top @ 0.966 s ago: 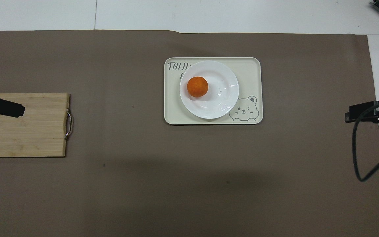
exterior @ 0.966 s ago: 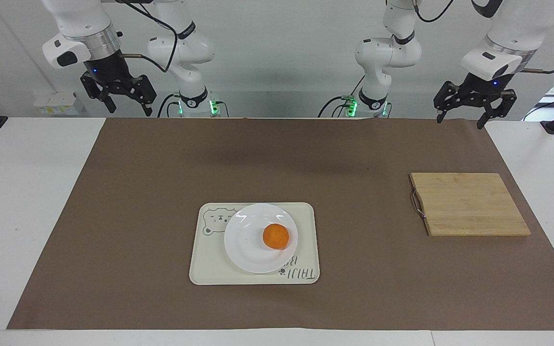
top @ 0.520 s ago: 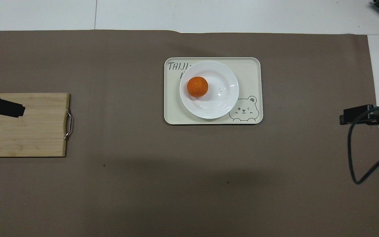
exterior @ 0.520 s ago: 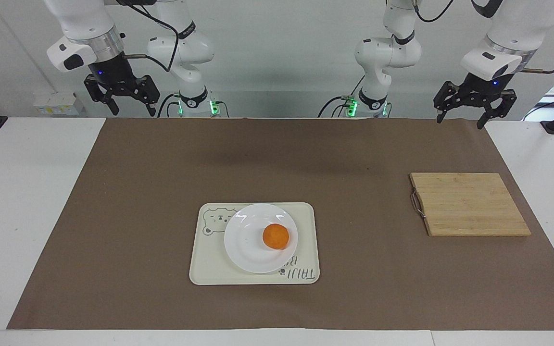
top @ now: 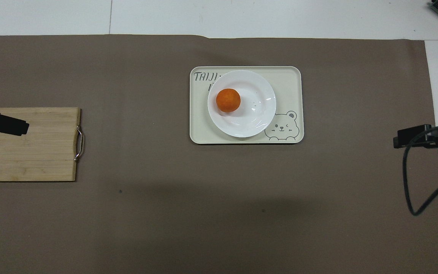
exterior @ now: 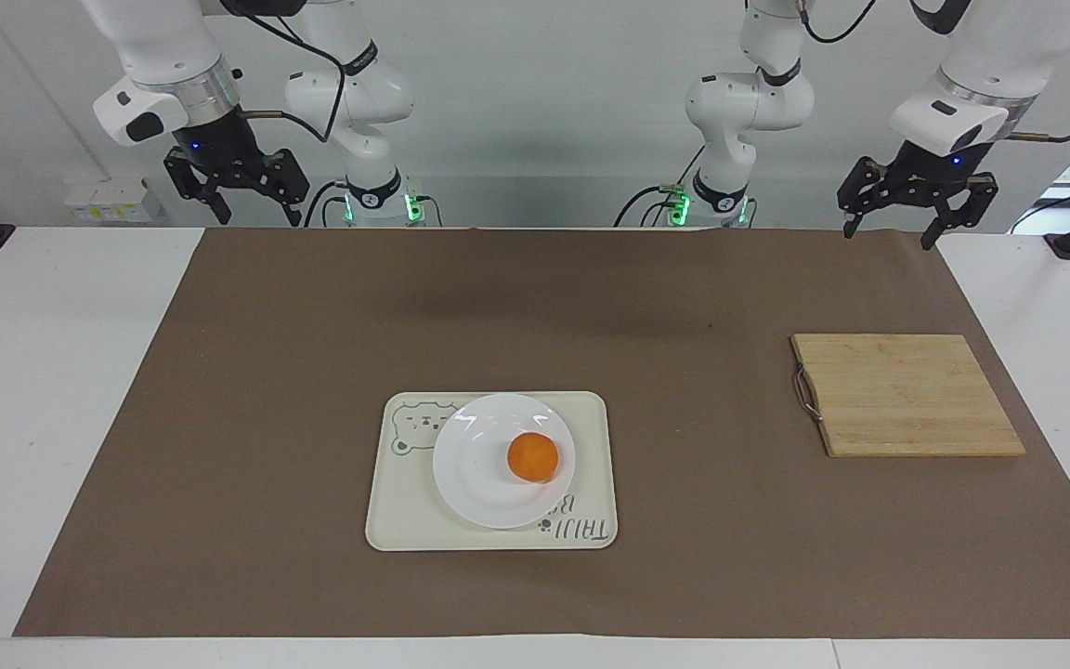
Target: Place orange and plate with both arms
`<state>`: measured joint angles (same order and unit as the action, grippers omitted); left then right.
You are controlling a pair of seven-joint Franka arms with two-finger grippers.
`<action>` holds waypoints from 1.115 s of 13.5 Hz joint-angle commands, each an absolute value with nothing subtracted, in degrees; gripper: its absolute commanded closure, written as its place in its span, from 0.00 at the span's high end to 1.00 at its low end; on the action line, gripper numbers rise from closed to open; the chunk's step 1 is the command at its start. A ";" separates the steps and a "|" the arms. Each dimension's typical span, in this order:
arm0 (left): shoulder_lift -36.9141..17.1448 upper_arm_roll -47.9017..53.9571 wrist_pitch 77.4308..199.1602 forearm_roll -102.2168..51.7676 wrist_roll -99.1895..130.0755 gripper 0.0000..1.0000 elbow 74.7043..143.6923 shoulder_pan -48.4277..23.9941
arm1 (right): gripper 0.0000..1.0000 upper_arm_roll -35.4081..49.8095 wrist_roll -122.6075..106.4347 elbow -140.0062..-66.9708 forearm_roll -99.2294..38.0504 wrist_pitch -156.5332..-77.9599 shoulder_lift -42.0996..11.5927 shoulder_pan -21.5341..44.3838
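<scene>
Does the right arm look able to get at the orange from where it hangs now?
Probably yes. The orange sits uncovered on the plate, with bare mat between it and the right gripper, which hangs open and empty above the mat's right side. Nothing stands in the path.

My arms [exterior: 749, 93]: white shells, grey-black joints.
My wrists: silver rings, blue lights.
My grippers [exterior: 893, 223]: black, two-fingered.
My cables: black.
My bases: green lights.

Wide open mat all around the tray [exterior: 591, 465]; only the cutting board [exterior: 906, 395] sits well apart toward the left arm's end.
</scene>
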<state>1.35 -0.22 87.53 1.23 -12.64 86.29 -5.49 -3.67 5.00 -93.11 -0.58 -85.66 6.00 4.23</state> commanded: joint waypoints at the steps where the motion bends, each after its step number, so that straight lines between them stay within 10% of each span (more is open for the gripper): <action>1: 0.88 0.26 86.22 1.67 -12.92 1.00 84.81 -4.75 | 1.00 -3.60 3.16 -93.25 -0.26 -84.46 7.29 3.60; 15: 0.88 0.26 86.22 1.67 -12.92 1.00 84.81 -4.75 | 1.00 -3.60 1.32 -93.43 1.50 -85.52 7.03 3.52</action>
